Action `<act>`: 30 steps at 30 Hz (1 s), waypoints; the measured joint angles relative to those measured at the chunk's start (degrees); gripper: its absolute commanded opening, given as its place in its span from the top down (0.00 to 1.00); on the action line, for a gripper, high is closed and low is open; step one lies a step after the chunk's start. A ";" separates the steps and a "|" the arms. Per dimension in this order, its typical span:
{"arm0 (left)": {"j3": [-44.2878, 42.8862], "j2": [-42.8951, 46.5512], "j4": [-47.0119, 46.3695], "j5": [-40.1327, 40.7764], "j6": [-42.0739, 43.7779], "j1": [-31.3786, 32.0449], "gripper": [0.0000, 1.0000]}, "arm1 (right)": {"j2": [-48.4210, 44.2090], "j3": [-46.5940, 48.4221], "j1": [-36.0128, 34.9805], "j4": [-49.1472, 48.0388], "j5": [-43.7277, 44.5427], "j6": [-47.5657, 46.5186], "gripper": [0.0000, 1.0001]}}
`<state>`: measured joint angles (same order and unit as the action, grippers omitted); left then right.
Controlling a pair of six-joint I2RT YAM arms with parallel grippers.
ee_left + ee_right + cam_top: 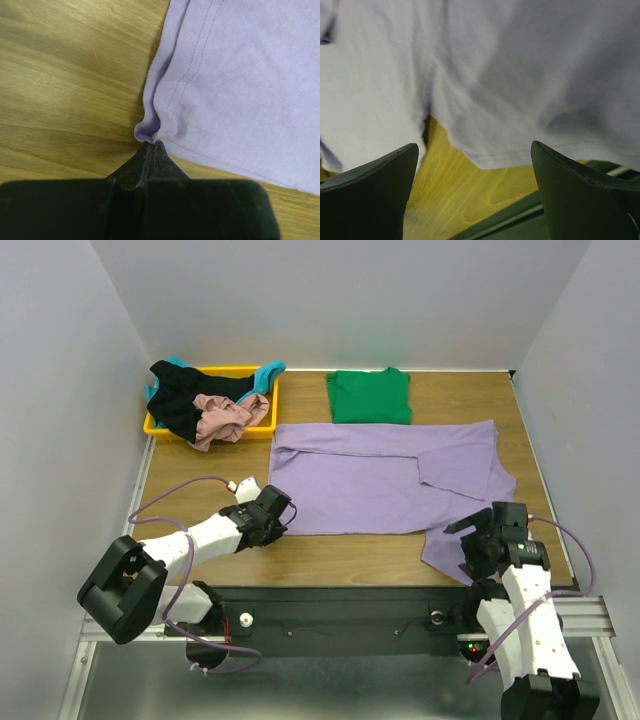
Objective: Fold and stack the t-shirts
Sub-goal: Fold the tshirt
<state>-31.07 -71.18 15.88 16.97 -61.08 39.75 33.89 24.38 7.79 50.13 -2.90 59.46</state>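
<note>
**A:** What sits in the yellow plastic tray [225,370] at the far left corner of the wooden counter [200,465]?

**B:** A crumpled heap. There is a black t-shirt [180,400] on the left and a dusty pink t-shirt [225,418] bunched against the near wall. A teal t-shirt [268,370] peeks out along the far side. The black and pink cloth spills over the tray's near rim.

**A:** And outside it?

**B:** A green cloth t-shirt [370,397] lies folded by the far edge, just right of the tray. The lavender purple cloth t-shirt [385,475] is spread across the middle of the counter, partly folded over itself. One flap reaches toward the near right corner.

**A:** The left tool [151,150]?

**B:** Its fingers are pressed together, pinching the bunched hem at the shirt's near left corner.

**A:** The right tool [474,147]?

**B:** It is spread wide over the flap by the near edge, and holds nothing.
</note>
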 measured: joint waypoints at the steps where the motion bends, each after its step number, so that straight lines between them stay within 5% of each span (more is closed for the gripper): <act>1: -0.04 -0.09 -0.17 0.07 0.13 0.00 1.00 | 0.79 0.00 0.00 0.52 -0.17 -0.13 0.00; 7: -0.04 -0.13 -0.85 0.22 0.59 0.00 1.00 | 6.43 0.33 0.00 4.20 -1.68 -3.54 0.01; 14: -0.04 -0.13 -1.51 0.55 1.07 -0.11 1.00 | 11.43 0.33 0.00 4.22 -2.54 -5.90 0.16; 20: -0.04 -0.09 -1.73 0.61 1.46 -0.94 1.00 | 15.02 -0.22 0.00 1.55 -2.97 -6.97 0.52; 21: -0.04 -0.09 -1.84 0.61 1.51 -1.18 1.00 | 15.39 -0.55 0.00 0.81 -2.97 -6.84 0.65; 30: -0.04 1.11 -2.08 0.37 2.23 -1.62 1.00 | 15.45 -1.60 0.00 -2.56 -3.39 -7.45 1.00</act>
<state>-31.11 -70.06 13.80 17.34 -58.85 38.13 49.34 22.79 7.79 47.57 -6.28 52.01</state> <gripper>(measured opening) 0.022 0.058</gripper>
